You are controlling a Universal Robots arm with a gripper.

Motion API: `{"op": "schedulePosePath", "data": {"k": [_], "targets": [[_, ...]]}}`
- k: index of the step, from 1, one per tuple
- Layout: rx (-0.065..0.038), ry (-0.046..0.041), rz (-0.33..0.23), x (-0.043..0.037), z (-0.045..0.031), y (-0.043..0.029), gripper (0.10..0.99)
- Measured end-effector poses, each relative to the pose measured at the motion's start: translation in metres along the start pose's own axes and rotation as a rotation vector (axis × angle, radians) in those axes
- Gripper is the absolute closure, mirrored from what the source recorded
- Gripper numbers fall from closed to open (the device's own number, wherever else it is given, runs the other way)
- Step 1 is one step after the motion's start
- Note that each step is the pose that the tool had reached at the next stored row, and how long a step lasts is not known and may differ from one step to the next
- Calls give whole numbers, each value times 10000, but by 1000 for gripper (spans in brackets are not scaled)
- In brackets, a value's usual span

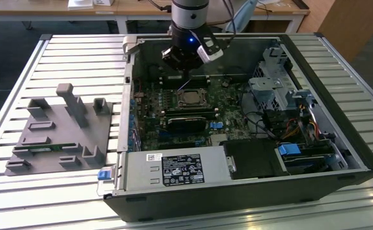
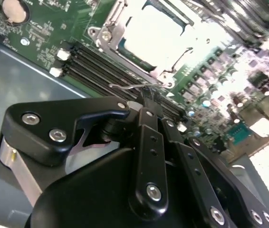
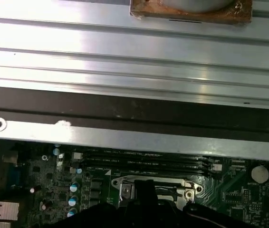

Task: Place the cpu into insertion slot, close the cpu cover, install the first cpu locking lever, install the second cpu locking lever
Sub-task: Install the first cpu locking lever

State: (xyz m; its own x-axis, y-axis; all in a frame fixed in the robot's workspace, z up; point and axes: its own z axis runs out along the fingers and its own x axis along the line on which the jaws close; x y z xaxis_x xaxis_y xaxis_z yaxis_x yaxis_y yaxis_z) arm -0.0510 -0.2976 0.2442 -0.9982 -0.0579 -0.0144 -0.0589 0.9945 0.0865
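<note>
An open black computer case (image 1: 339,158) lies on its side on a ribbed, pale metal bench (image 1: 77,52), with the green motherboard (image 1: 149,103) exposed inside it. Near the middle of the motherboard sits the cpu (image 1: 189,98), a small flat square with a dull silvery top, lying in its socket. In the second wrist view the cpu (image 2: 160,33) appears as a bright, smooth plate, framed by the cpu cover (image 2: 107,34), a thin silver metal frame with an open middle that lies flat around the chip. A thin bent wire locking lever (image 2: 130,87) runs along the edge of the cpu cover, beside the dark, long memory slots (image 2: 96,61).

The gripper (image 1: 184,73) hangs from the arm just beyond the cpu cover, toward the case's far wall, and a thin rod slants from it down toward the socket. In the second wrist view the gripper (image 2: 148,97) is a matte black linkage of flat bars with shiny screw heads, and its fingers (image 2: 149,102) are drawn close together, tips pressed at the wire locking lever; whether they actually clamp it cannot be told.

Away from the case, toward the exterior view's left, a grey moulded fixture (image 1: 62,132) with upright blocks and pockets rests on the bench. A silver power supply (image 1: 173,170) with a dark label fills the case's near corner.
</note>
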Motion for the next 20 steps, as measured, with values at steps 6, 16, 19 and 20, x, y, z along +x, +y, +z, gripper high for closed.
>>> {"op": "schedulePosePath", "data": {"k": [6,16,19,20], "targets": [[147,12,-31,-37,75,61,980],[147,22,-52,-135,116,64,980],[146,49,-51,-186,138,67,980],[146,59,-49,-199,147,69,980]]}}
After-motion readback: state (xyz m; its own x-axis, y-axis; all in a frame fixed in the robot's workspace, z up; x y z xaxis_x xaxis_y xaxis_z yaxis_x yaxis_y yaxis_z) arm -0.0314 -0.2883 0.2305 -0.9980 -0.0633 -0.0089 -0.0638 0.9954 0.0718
